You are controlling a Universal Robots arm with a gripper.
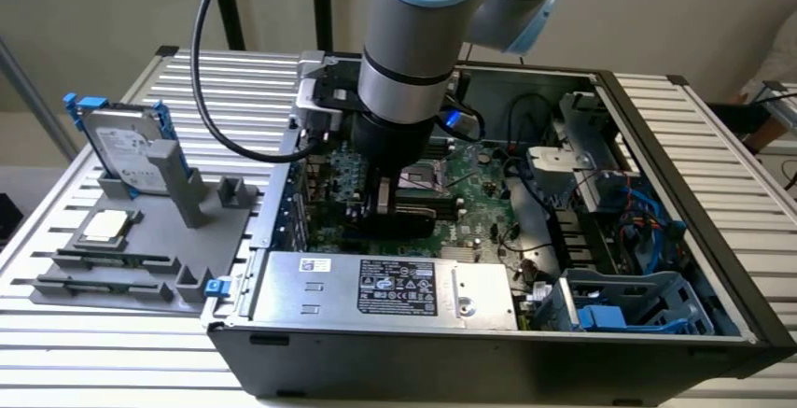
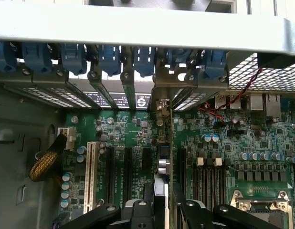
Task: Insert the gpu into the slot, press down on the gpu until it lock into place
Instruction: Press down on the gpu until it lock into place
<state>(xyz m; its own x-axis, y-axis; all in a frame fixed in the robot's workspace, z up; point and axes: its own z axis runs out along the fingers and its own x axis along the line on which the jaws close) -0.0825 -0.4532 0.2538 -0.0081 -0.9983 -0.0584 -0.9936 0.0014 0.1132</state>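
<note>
Mid-frame in the exterior view, inside the open computer case (image 1: 498, 361), the push should probably run straight down toward the green board (image 2: 133, 138), even and untilted. The graphics card (image 2: 171, 143) stands on edge, its near end pinched by the pincer (image 2: 163, 192).

robotics lab: open pc case (image 1: 498, 361) and parts fixture (image 1: 187, 207) on slatted aluminium table (image 1: 100, 352)

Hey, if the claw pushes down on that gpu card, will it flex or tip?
Probably stiff along its length: the gpu is a thin board standing on edge in the claw. Likely apt to tip sideways, being so narrow. Probably fragile, and small parts crowd the green motherboard beside it.
</note>
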